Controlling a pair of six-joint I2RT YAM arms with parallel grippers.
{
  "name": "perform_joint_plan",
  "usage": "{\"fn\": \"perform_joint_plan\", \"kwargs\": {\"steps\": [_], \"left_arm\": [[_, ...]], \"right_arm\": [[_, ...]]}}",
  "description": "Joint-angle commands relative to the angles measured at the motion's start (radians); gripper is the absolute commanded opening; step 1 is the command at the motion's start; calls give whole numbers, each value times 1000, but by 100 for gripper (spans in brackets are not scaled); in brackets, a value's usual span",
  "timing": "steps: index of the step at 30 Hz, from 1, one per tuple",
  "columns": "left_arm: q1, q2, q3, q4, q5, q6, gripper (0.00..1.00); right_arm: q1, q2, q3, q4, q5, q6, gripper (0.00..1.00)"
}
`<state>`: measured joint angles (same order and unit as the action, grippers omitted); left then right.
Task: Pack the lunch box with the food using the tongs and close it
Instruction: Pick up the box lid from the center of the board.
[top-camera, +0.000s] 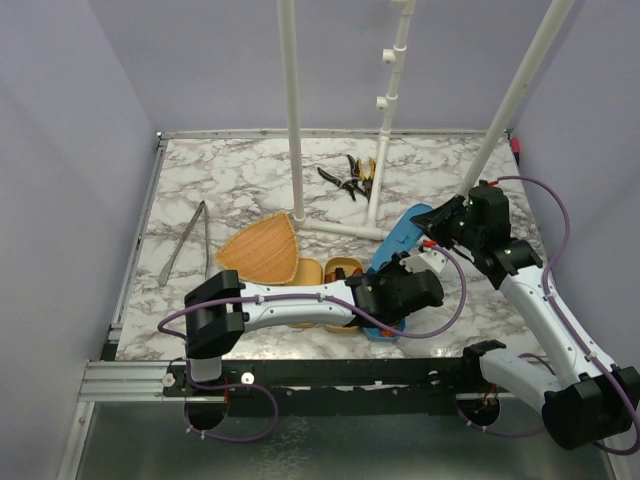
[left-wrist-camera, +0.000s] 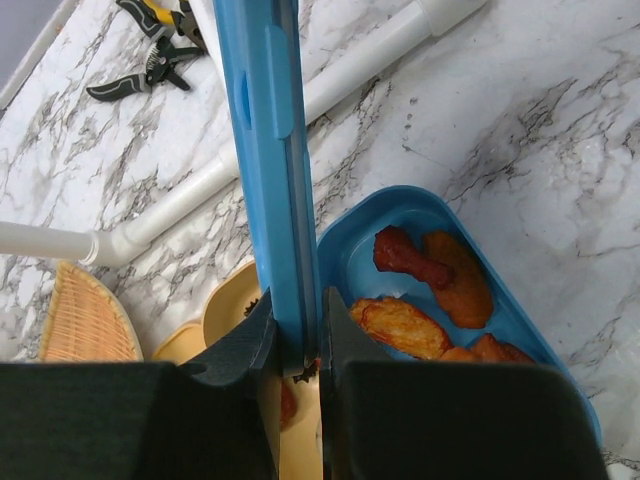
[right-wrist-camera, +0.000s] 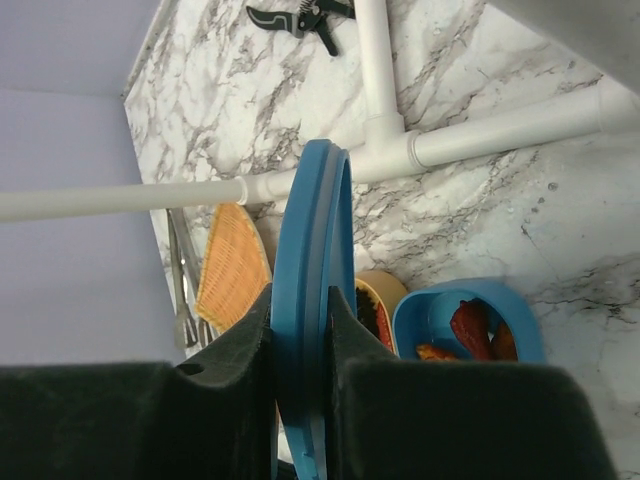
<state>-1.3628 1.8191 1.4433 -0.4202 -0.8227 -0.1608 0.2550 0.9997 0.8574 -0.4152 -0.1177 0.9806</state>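
Lunch box (left-wrist-camera: 345, 265): open, food pieces (left-wrist-camera: 400, 325) inside
Lid (left-wrist-camera: 262, 150): upright on edge
Left gripper (left-wrist-camera: 298, 340): pinching Lid
Right gripper (right-wrist-camera: 300, 315): pinching Lid rim
Tongs (top-camera: 186, 240): lying well apart

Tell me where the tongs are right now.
In the top view, the tongs lie flat on the left side of the marble table, just left of the wicker tray and clear of both arms.

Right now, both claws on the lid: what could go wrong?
The left claw and right claw pinch the upright lid by its thin edge; uneven arm motion could twist it loose.
The food sits near the lunch box rim and may block seating.
The white pipe is close behind; a swing could hit it.
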Motion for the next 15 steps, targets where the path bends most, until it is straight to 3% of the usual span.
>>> {"fn": "perform_joint_plan", "kwargs": {"steps": [1, 4, 6, 9, 15], "left_arm": [[7, 10, 42, 23, -21, -79, 12], [9, -9, 28, 27, 1, -69, 47], [20, -34, 11, 32, 30, -36, 60], [33, -83, -34, 41, 77, -14, 68], [52, -202, -97, 86, 336, 6, 70]], "right_arm": [[9, -36, -15, -8, 5, 34, 1], [9, -48, -32, 7, 24, 7, 1], [8, -58, -40, 28, 22, -23, 0], [9, -64, -27, 15, 38, -83, 0], [8, -84, -36, -8, 82, -209, 0]]}}
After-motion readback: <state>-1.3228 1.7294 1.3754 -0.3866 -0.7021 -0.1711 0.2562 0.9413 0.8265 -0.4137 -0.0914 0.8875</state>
